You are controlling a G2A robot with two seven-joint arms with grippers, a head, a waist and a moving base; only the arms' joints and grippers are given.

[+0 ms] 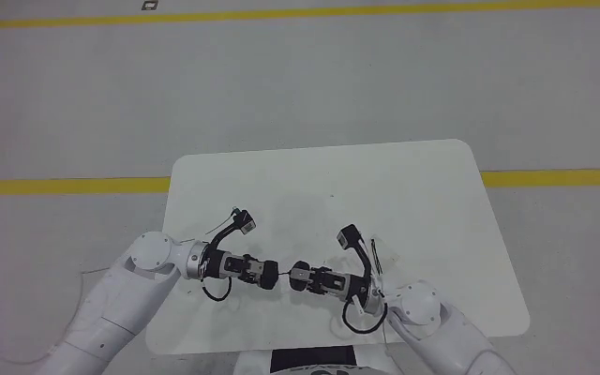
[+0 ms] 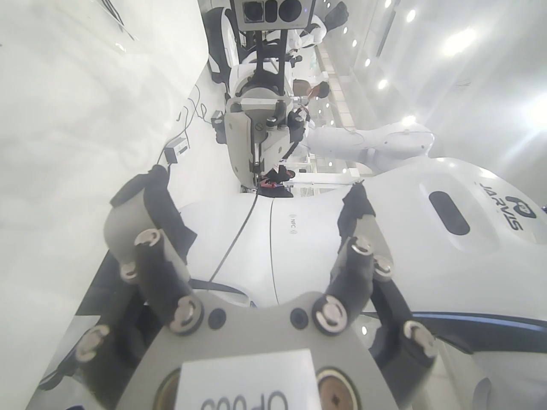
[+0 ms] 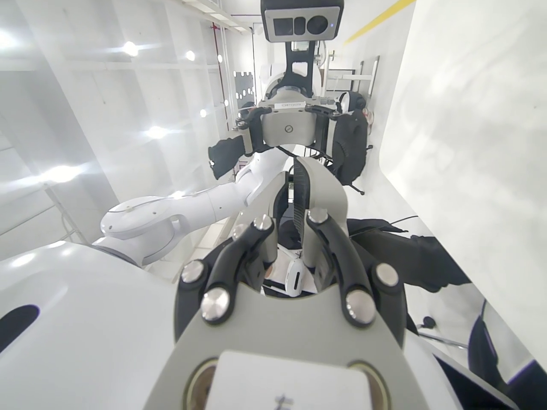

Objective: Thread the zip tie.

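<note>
**So the right gripper [image 3: 295, 169] is pinching the zip tie [image 3: 301, 198], left gripper [image 2: 248, 194] wide open**

The black zip tie is clamped in the right gripper and pokes out toward the left gripper. The two face each other, close together, over the white table [image 1: 422, 187].

White surface [image 1: 412, 187], rounded corners, matte. Stands on grey floor [image 1: 281, 84]; a yellow stripe [image 1: 84, 185] runs under it from side to side.

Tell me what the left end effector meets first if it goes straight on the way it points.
Probably the zip tie, the thin dark strip sticking out of the right end effector, which faces the open left end effector tip to tip. Depth is unclear.
</note>
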